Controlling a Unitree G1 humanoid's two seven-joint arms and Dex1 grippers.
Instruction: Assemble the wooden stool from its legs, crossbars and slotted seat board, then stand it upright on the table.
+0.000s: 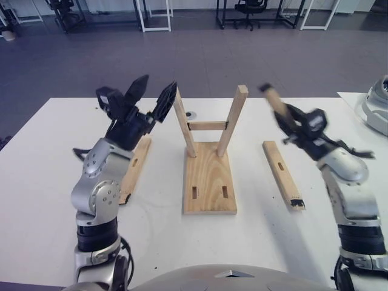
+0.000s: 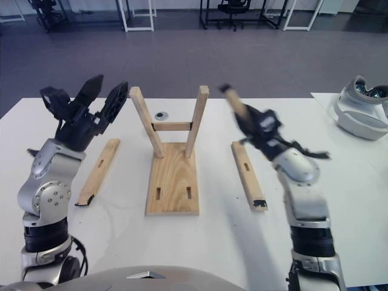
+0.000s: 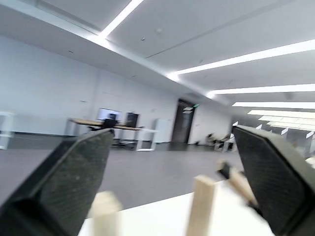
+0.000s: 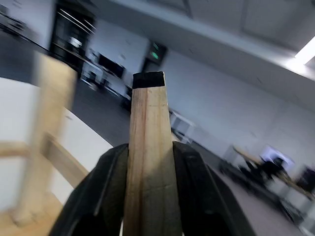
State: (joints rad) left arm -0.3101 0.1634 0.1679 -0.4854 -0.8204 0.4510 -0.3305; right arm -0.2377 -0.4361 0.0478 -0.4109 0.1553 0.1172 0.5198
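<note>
- The seat board (image 1: 209, 182) lies flat in the middle of the table (image 1: 48, 157), nearer the front edge than the back.
- Two legs stand in its far slots, the left leg (image 1: 184, 124) and the right leg (image 1: 233, 120). They lean apart at the top and are joined by a crossbar (image 1: 207, 126). The two near slots are empty.
- One loose leg (image 1: 136, 167) lies flat toward the left edge, just beside the board. Another (image 1: 282, 173) lies toward the right edge, a little apart from it.
- The right gripper (image 1: 292, 121) is raised over the right half of the table, its jaws closed on a held crossbar (image 1: 274, 102) that tilts up and toward the standing frame. The right wrist view shows the pads (image 4: 194, 187) pressed to both flat faces, with the black-capped end clear above them.
- The left gripper (image 1: 156, 88) is raised just beside the top of the left leg, its jaws spread wide and holding nothing.
- A headset (image 1: 379, 109) sits at the right edge.
- The pieces look like light, stiff, smooth wood, so a leg could likely twist in a loose grip.
- A hold across the flat faces near mid-length probably gives the best control for seating a tenon.
- The standing frame looks only slotted in, so a sideways knock may tip it.
- The open gripper could steady the board or frame.
</note>
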